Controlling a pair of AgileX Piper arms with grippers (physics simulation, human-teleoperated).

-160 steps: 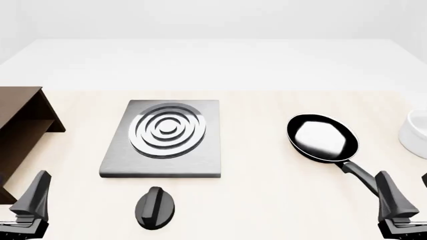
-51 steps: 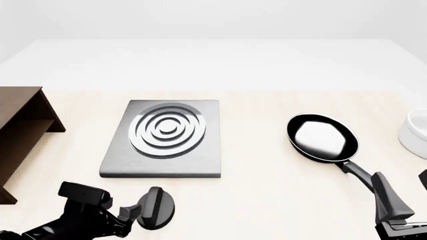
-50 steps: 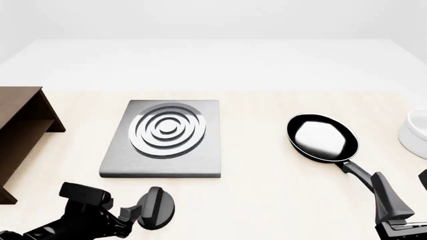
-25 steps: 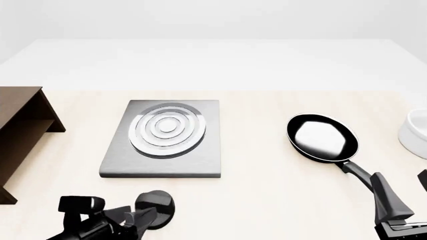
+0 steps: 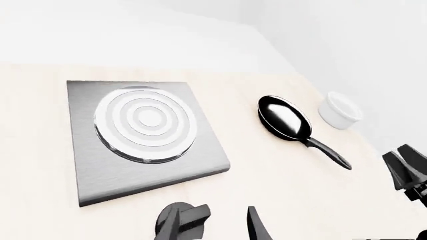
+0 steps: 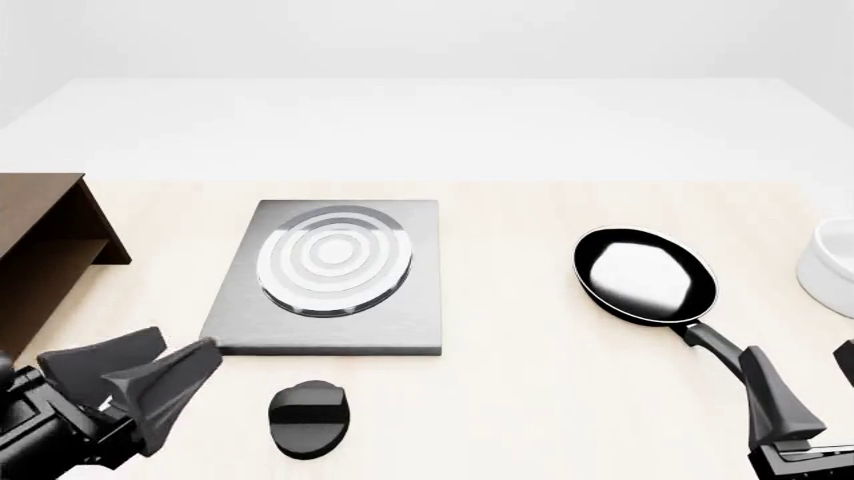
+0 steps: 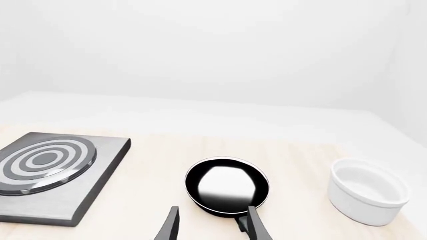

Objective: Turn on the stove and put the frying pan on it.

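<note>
The stove [image 6: 327,275] is a grey slab with a pale ring burner, left of the table's middle. Its black knob [image 6: 310,418] lies in front of it, with the ridge lying crosswise. My left gripper [image 6: 187,350] is open and empty, left of the knob and apart from it. In the left wrist view the knob [image 5: 195,216] shows beside one finger of the left gripper [image 5: 213,230]. The frying pan [image 6: 646,277] sits at the right, its handle [image 6: 714,343] pointing at my right gripper [image 6: 811,385]. In the right wrist view the right gripper [image 7: 213,227] is open, with the pan's handle [image 7: 241,220] between the fingers.
A white bowl [image 6: 834,265] stands at the right edge, just beyond the pan. A dark brown wooden shelf [image 6: 40,250] stands at the left edge. Bare table lies between the stove and the pan.
</note>
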